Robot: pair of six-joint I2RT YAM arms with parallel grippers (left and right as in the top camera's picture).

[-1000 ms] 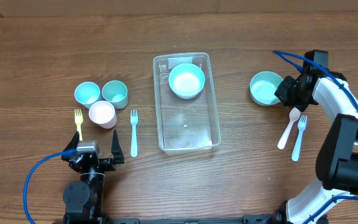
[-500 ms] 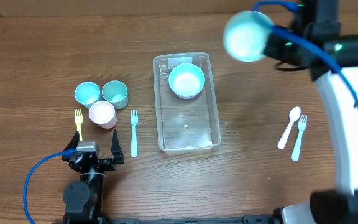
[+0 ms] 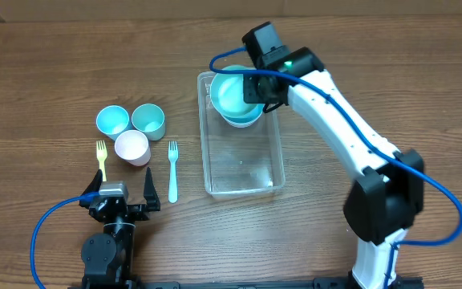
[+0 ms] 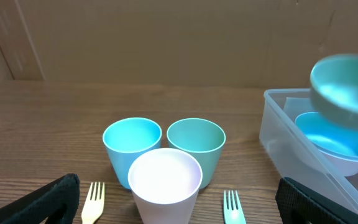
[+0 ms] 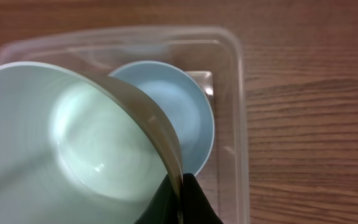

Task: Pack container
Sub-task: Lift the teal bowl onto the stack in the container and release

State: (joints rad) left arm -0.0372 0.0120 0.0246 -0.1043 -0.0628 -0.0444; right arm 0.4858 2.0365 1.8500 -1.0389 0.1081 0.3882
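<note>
The clear container [image 3: 241, 164] stands mid-table with a light-blue bowl [image 3: 247, 119] in its far end. My right gripper [image 3: 255, 88] is shut on the rim of a second, pale-green bowl [image 3: 227, 92] and holds it tilted just above the first bowl. In the right wrist view the held bowl [image 5: 73, 143] fills the left side, pinched at its rim by my fingers [image 5: 182, 193], above the blue bowl [image 5: 179, 112] and the container's rim [image 5: 236, 81]. My left gripper [image 3: 123, 201] is open and empty near the front edge.
Three cups stand left of the container: blue [image 3: 112, 121], teal [image 3: 148, 120] and white [image 3: 131, 148]. A yellow fork [image 3: 101, 159] and a blue fork [image 3: 172, 170] lie beside them. The right arm stretches across the table's right half.
My right gripper lifted the pale-green bowl from the table's right side and carried it left, over the container's far end. The left arm has not moved.
</note>
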